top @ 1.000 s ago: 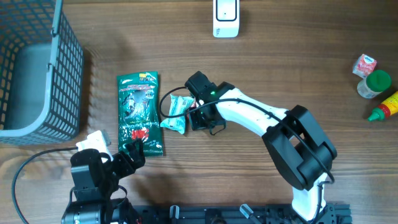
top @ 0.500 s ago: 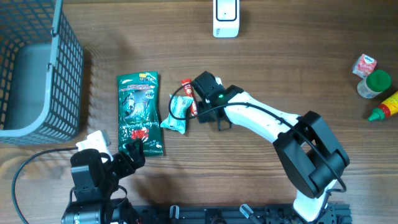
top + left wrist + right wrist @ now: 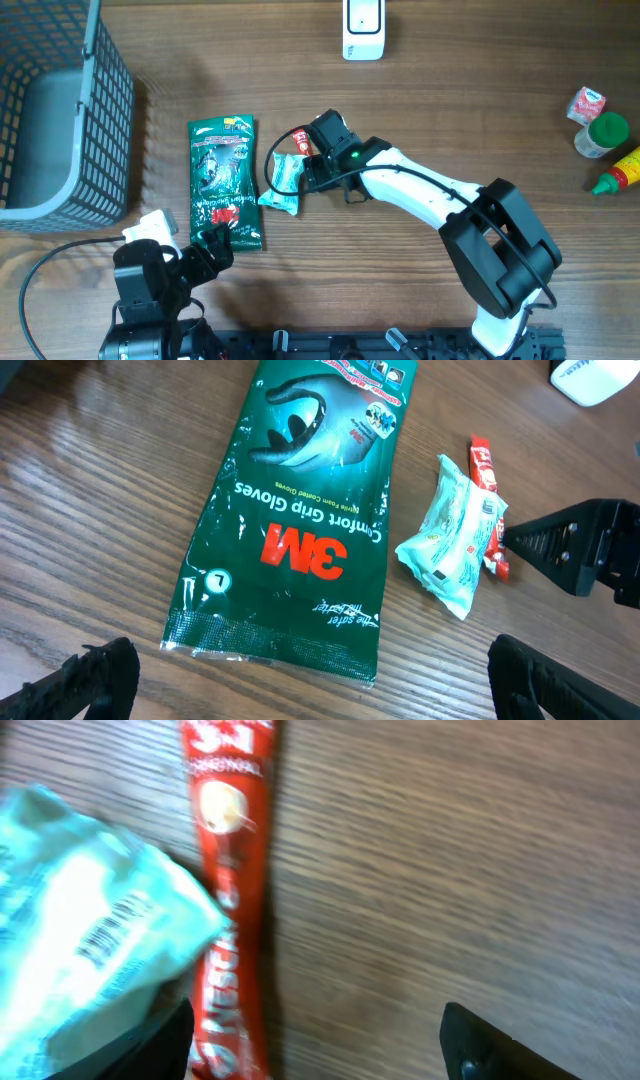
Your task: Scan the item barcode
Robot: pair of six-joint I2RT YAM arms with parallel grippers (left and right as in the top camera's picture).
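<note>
red stick [image 3: 235, 900] and teal packet [image 3: 90, 930] lie side by side, touching, at mid-table; which of them is the item to scan i cannot tell, though the packet shows a barcode [image 3: 110, 935] face up. the right gripper [image 3: 315, 1045] hangs right over them with its jaws spread wide and nothing in them. in the wrist view the stick's long axis runs straight out ahead of the jaws, crossing the line they close along, and it lies close to the packet-side finger, not centred. the packet lies mostly outside that finger. the scanner [image 3: 362, 30] stands well apart at the far edge, so the right arm is much the nearer one for a lift towards it. the left gripper [image 3: 320, 695], fully open and empty, hovers at the near end of the glove pack [image 3: 300, 530].
</note>
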